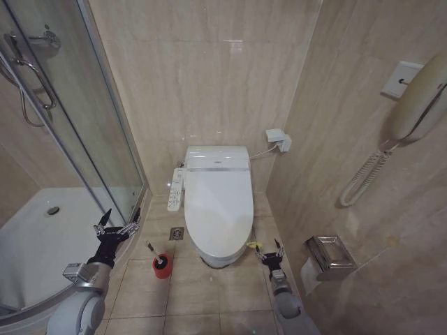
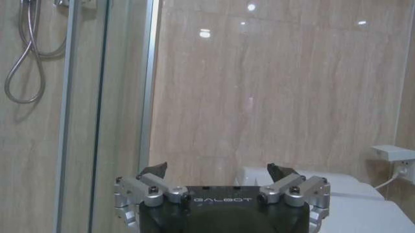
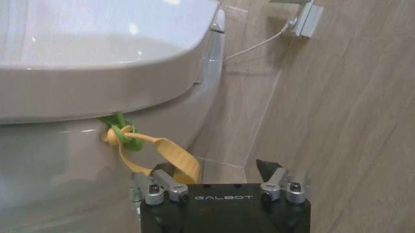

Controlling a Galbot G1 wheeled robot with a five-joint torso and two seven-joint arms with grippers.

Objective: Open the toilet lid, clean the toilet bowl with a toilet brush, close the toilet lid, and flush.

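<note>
The toilet lid lies shut over the toilet bowl, whose inside is hidden. A yellow-green band hangs from the lid's front edge. My right gripper is open just below that edge, and the band's loose end rests against one finger. In the head view the right gripper sits at the toilet's front right corner. The toilet brush stands in a red cup on the floor, left of the bowl. My left gripper is open, raised left of the cup near the shower glass.
A glass shower enclosure and its white tray are at the left. A floor drain lies beside the toilet. On the right wall are a phone, a paper holder and a socket box.
</note>
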